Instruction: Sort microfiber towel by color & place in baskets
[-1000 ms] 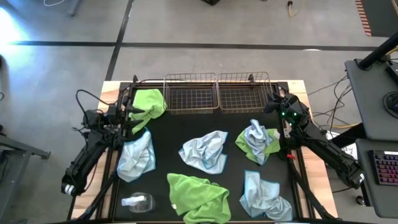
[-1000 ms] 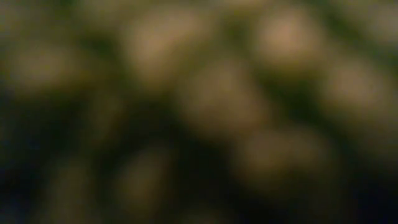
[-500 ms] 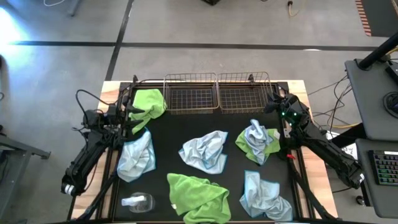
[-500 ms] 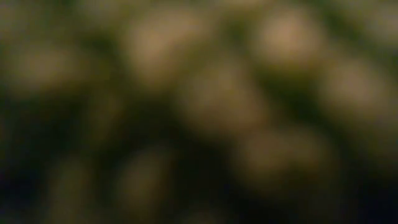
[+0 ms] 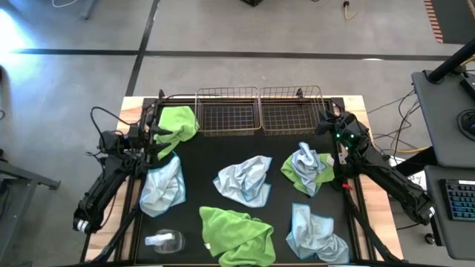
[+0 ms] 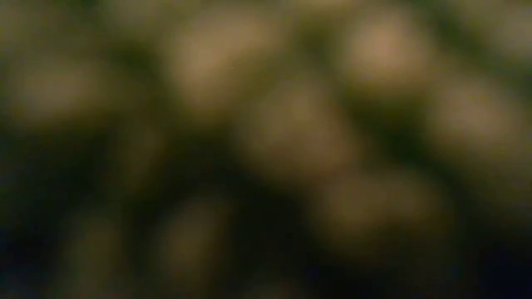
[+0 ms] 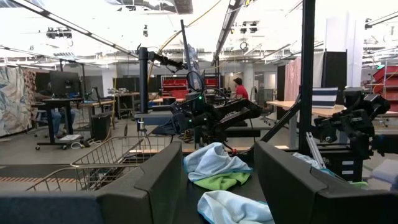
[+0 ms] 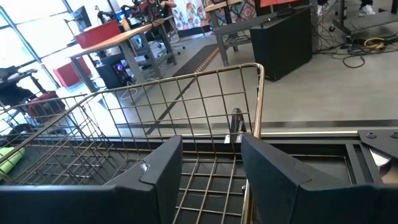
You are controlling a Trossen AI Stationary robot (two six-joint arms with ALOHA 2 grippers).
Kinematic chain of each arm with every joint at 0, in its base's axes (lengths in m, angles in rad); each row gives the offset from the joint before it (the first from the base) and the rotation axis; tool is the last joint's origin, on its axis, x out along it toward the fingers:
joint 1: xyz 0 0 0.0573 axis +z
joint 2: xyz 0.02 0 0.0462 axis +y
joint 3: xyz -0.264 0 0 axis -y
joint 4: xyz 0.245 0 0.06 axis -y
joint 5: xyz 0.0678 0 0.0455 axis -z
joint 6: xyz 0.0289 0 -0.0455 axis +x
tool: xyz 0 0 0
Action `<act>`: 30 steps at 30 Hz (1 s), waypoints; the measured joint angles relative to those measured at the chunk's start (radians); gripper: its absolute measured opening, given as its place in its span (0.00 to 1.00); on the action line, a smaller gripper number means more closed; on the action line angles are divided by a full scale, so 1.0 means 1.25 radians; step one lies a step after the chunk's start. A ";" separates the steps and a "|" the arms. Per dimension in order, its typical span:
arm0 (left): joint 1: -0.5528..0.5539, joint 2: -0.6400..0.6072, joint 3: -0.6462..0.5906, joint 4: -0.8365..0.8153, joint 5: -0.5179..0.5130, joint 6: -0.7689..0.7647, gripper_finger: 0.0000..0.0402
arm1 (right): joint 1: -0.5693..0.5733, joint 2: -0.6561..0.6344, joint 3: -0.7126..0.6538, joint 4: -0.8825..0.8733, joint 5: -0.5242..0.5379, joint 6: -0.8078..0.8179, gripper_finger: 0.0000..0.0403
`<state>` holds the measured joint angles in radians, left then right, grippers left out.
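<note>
nothing has moved since the earlier frames; arms and cloths sit exactly as they did.

high view: both baskets, left one (image 5: 228, 113) and right one (image 5: 291, 111), are empty at the far edge of the worktop (image 5: 200, 159), so sorting hasn't started. all towels remain out: green towel (image 5: 178, 122) by the left arm, blue towel (image 5: 162, 184) below it, centre blue towel (image 5: 245, 180), blue-on-green pair (image 5: 307, 168), near green towel (image 5: 236, 231), near-right blue towel (image 5: 316, 237). a small clear object (image 5: 164, 239) sits near-left, possibly a bottle.

low view: fully blurred, unusable.

left wrist view: left end effector (image 7: 217, 177) fingers part open, holding nothing, aimed across the cloths.

right wrist view: right end effector (image 8: 208, 165) also part open and empty, beside the right basket's wire wall.
</note>
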<state>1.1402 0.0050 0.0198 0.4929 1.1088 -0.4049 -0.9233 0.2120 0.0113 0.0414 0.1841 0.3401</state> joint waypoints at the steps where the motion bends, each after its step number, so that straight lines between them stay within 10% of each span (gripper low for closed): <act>1: 0.000 0.000 0.000 0.000 0.000 0.000 0.46 | 0.000 0.000 0.000 0.000 0.000 0.000 0.40; 30: 0.000 0.000 0.000 0.000 -0.032 -0.073 0.46 | 0.000 0.000 0.000 0.041 0.003 -0.004 0.40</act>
<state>1.1400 0.0048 0.0198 0.4933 1.0683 -0.4956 -0.9234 0.2119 0.0113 0.0925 0.1875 0.3352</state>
